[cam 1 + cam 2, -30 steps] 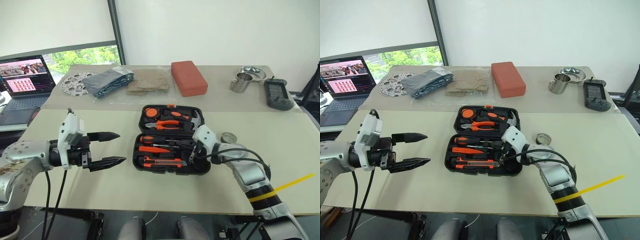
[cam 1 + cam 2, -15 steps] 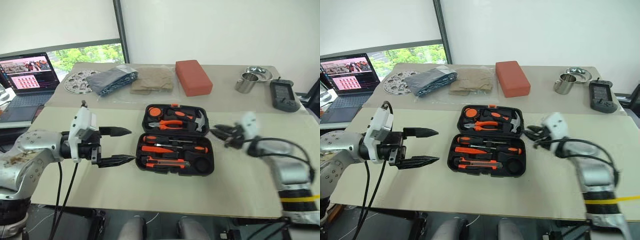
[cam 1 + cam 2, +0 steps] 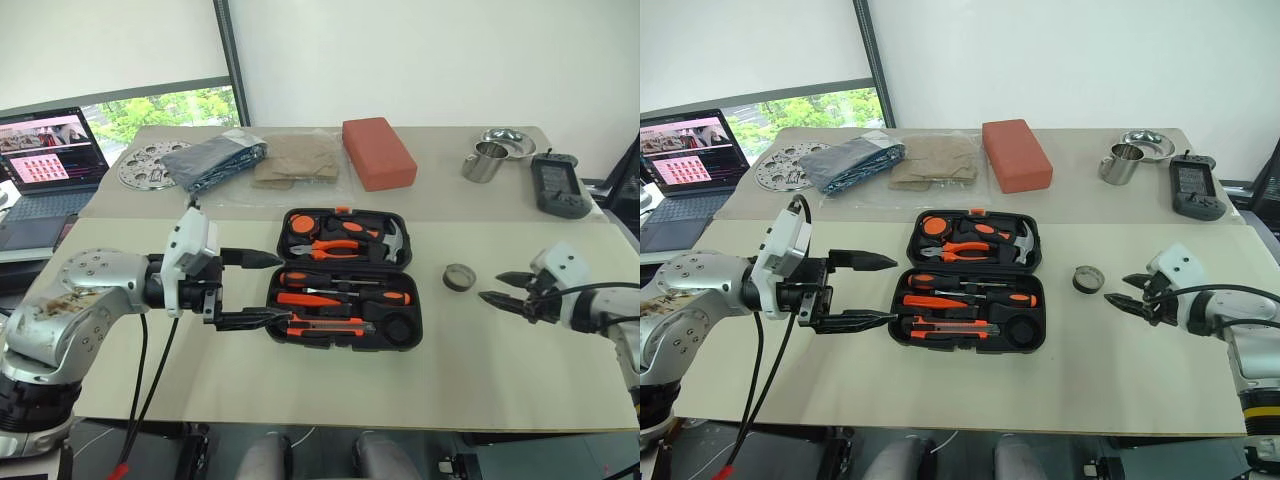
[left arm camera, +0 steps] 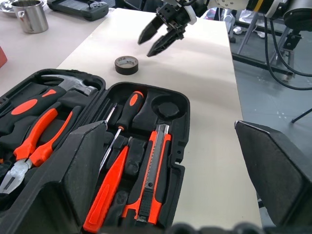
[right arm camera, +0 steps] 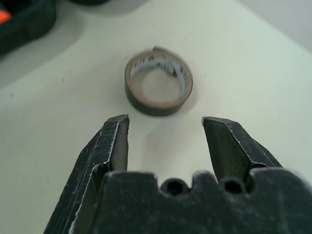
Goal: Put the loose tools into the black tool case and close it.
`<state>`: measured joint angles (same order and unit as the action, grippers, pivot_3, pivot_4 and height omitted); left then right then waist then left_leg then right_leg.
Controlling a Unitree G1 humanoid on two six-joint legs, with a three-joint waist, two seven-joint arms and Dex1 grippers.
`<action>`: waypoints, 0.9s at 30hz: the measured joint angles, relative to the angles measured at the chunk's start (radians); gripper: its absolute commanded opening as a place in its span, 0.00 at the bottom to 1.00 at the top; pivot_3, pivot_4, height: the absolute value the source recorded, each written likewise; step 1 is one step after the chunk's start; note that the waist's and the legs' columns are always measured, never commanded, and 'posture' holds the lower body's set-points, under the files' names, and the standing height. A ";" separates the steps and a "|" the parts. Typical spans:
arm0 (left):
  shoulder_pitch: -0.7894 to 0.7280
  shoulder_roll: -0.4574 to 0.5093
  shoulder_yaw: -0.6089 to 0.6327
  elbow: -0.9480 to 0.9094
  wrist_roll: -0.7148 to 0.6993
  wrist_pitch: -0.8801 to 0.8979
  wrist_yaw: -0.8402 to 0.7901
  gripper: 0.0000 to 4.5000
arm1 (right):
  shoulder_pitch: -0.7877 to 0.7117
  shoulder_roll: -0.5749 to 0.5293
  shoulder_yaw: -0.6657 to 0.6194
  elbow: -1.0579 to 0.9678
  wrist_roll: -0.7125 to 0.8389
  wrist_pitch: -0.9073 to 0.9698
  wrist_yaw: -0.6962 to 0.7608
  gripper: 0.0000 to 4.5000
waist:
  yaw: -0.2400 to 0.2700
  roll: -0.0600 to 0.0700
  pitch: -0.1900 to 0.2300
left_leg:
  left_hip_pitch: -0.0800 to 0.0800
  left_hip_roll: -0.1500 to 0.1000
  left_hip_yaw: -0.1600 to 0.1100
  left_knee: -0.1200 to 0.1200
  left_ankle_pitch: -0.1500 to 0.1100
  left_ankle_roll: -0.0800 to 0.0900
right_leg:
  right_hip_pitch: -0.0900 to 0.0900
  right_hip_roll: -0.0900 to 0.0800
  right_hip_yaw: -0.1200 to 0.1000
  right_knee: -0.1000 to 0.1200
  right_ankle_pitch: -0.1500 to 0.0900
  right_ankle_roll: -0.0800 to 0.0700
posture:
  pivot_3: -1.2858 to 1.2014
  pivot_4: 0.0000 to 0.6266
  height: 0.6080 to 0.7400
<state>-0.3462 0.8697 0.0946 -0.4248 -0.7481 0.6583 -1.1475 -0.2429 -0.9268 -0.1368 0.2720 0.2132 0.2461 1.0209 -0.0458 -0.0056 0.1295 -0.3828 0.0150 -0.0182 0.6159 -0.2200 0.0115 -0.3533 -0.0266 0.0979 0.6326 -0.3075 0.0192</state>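
You have one black tool case (image 3: pixel 344 277) lying open, holding two screwdrivers (image 3: pixel 345 295), one utility knife (image 3: pixel 325 322), one pair of pliers (image 3: pixel 335 248) and one hammer (image 3: pixel 393 238) (steel-headed); one tape roll (image 3: pixel 458 277) lies outside it.

This looks like a robotics lab or test room. Two plain beige tables (image 3: pixel 300 385) stand one behind the other before a bare white wall (image 3: pixel 420 60). At the far table's left corner an open laptop computer (image 3: pixel 40 165) shows a screen of thumbnails beside a window onto green trees (image 3: pixel 165 112). At its right corner lies a black handheld controller (image 3: pixel 557 186). Loose black cables (image 4: pixel 282 44) trail over the grey floor.
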 measured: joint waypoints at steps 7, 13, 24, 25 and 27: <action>0.009 -0.008 -0.003 -0.020 0.000 -0.001 0.016 1.00 | -0.064 -0.024 0.030 0.075 -0.017 -0.031 0.079 0.62 | 0.003 0.000 0.000 | 0.000 0.000 0.000 0.000 0.000 0.000 | 0.000 0.000 0.000 0.000 0.000 0.000 | 0.52 0.24 1.00; 0.028 -0.010 -0.002 -0.036 0.000 -0.001 0.029 1.00 | -0.091 -0.029 0.060 0.114 -0.035 -0.031 0.132 0.62 | 0.003 0.000 0.000 | 0.000 0.000 0.000 0.000 0.000 0.000 | 0.000 -0.001 0.000 0.000 0.000 0.000 | 0.52 0.24 1.00; 0.030 -0.011 -0.006 -0.038 0.000 -0.004 0.025 1.00 | -0.201 -0.025 0.120 0.171 -0.060 -0.040 0.175 0.62 | -0.002 0.000 0.000 | 0.002 0.000 0.000 0.000 0.000 0.000 | 0.001 0.000 0.000 0.001 0.000 0.000 | 0.52 0.24 1.00; 0.030 -0.013 -0.009 -0.038 0.000 -0.004 0.025 1.00 | -0.215 -0.018 0.128 0.171 -0.064 -0.042 0.179 0.62 | -0.001 0.000 0.000 | 0.002 0.000 0.000 0.000 0.000 0.000 | 0.001 0.000 0.000 0.001 0.000 0.000 | 0.52 0.24 1.00; 0.029 -0.014 -0.011 -0.038 0.000 -0.004 0.024 1.00 | -0.228 -0.012 0.142 0.171 -0.071 -0.042 0.196 0.62 | 0.002 0.001 0.000 | 0.001 0.000 0.000 0.000 0.000 0.000 | 0.001 0.000 -0.001 0.001 0.000 0.000 | 0.52 0.24 1.00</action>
<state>-0.3168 0.8560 0.0839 -0.4631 -0.7482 0.6541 -1.1239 -0.4711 -0.9386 0.0048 0.4433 0.1424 0.2039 1.2164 -0.0436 -0.0051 0.1293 -0.3814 0.0151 -0.0186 0.6160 -0.2200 0.0114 -0.3525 -0.0264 0.0973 0.6333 -0.3074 0.0188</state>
